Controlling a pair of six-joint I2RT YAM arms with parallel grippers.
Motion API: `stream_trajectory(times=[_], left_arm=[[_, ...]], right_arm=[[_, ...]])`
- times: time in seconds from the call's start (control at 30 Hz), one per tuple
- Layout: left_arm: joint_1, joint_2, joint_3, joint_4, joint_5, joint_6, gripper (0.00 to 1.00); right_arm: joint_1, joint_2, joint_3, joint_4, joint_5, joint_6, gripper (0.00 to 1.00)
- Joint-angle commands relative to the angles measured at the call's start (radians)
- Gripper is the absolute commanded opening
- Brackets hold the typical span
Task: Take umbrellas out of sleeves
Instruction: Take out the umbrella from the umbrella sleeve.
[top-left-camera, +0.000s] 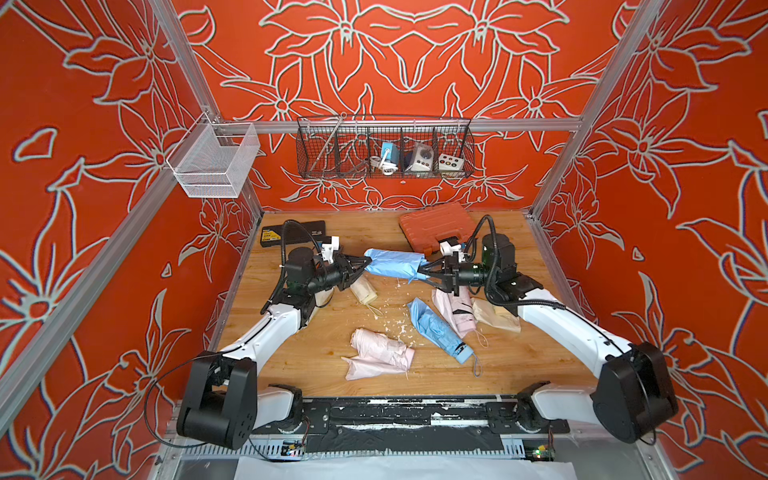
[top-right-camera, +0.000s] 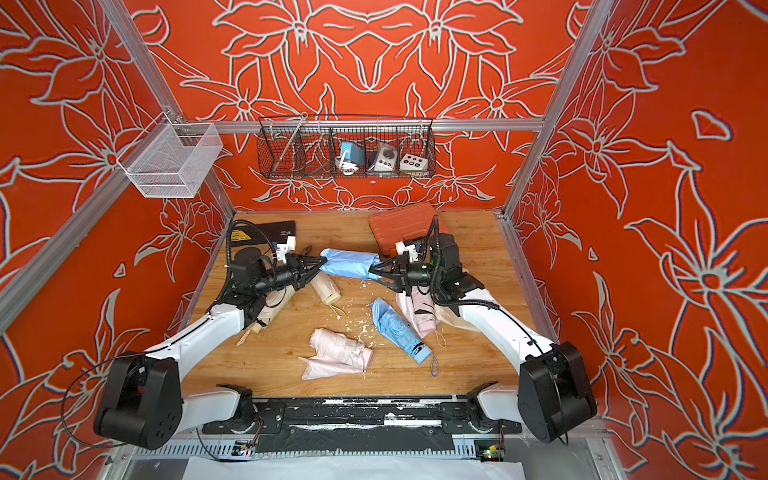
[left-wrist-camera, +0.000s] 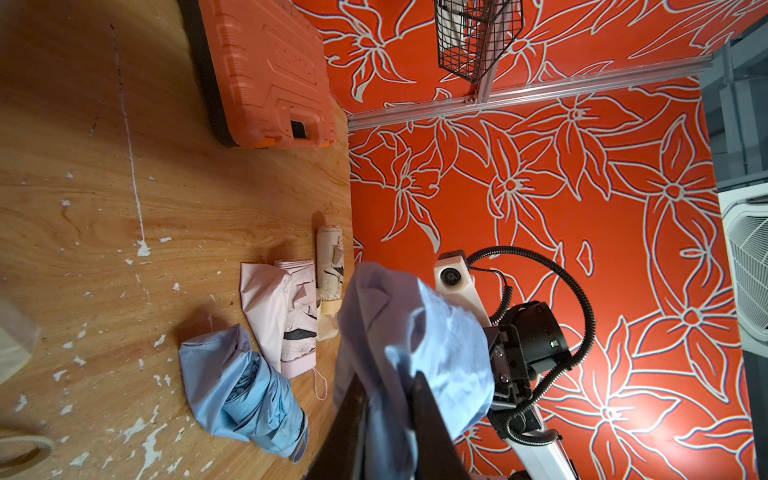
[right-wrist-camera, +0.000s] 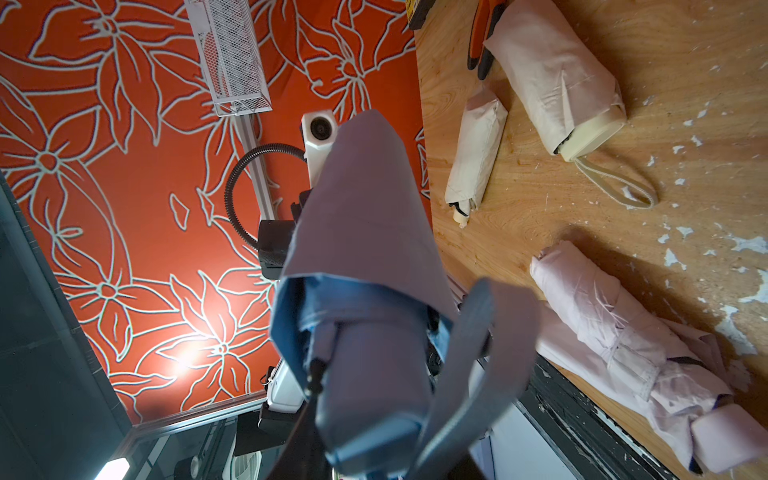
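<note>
The blue umbrella (right-wrist-camera: 374, 374) hangs above the table's (top-left-camera: 291, 365) far half, right gripper (top-left-camera: 422, 270) clamping it, left gripper (top-left-camera: 369, 262) pinching its sleeve (top-left-camera: 386, 262), wrists level.

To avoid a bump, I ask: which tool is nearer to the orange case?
Right. The right tool is just in front of the case, gripping the blue umbrella; the left tool is further left, gripping its sleeve.

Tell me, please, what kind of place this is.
Probably a robot test cell: an aluminium frame with flower-printed orange walls encloses a wooden table, and the left arm and right arm stand at its front.
</note>
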Motion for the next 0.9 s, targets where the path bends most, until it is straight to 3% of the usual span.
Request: stream_trajectory(times=[0.0, 0.2, 0.3, 0.57, 0.87], left_arm=[[0.009, 0.008, 0.033, 0.031, 0.023, 0.013, 0.10], [0.032, 0.018, 0.001, 0.065, 0.002, -0.034, 0.00], [0.046, 0.030, -0.028, 0.142, -0.002, -0.100, 0.00], [0.075, 0.047, -0.037, 0.176, -0.016, -0.129, 0.00], [0.167, 0.054, -0.108, 0.276, -0.051, -0.205, 0.00]], right_arm=[[-0.006, -0.038, 0.003, 0.036, -0.036, -0.027, 0.00], [-0.015, -0.047, 0.002, 0.005, -0.041, -0.051, 0.00], [-0.018, -0.056, -0.007, -0.004, -0.042, -0.056, 0.00], [-0.040, -0.082, -0.015, -0.038, -0.043, -0.073, 0.00], [-0.078, -0.109, 0.000, -0.134, -0.044, -0.132, 0.00]])
